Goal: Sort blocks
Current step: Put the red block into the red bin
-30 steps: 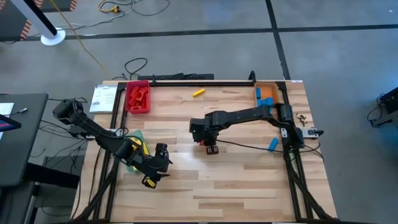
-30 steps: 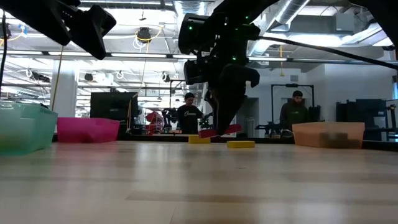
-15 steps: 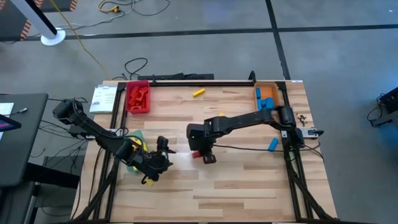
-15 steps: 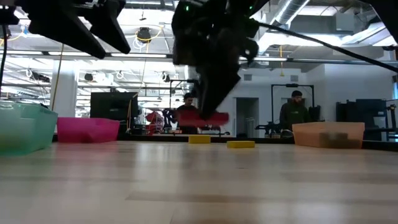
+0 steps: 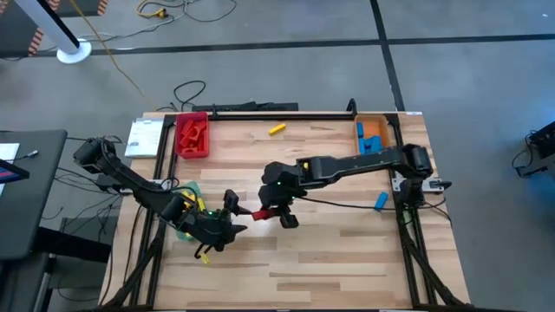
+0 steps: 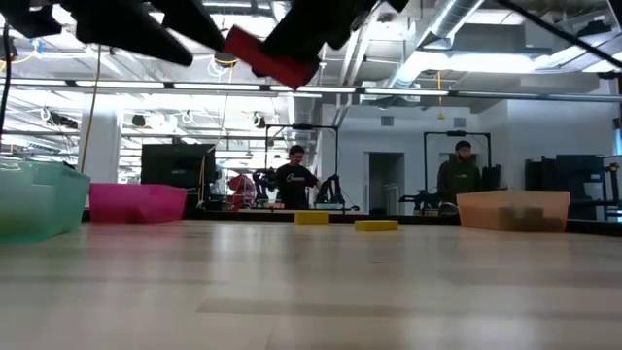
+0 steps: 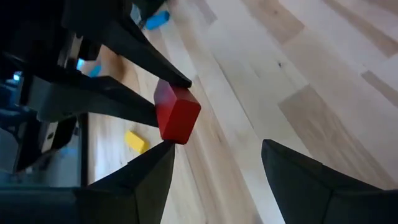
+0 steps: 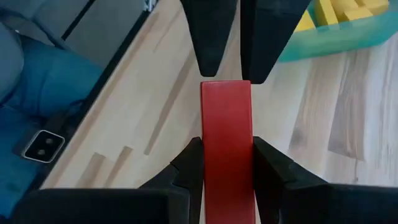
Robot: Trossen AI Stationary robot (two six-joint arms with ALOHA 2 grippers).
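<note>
A red block [image 8: 227, 143] is pinched between the pads of the right gripper [image 5: 276, 211] and held in the air above mid-table. Its far end is met by the left gripper [image 5: 232, 214], whose jaws are spread, just short of the block's tip, not closed on it. A green tray [image 8: 348, 34] of yellow blocks [image 8: 336, 11] is seen just behind.

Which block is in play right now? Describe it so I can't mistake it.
Near the middle of the wooden table, the two arms meet. The red block is clamped in the right gripper, lifted off the wood, its free end facing the open left gripper. Every other loose block lies flat on the table.
</note>
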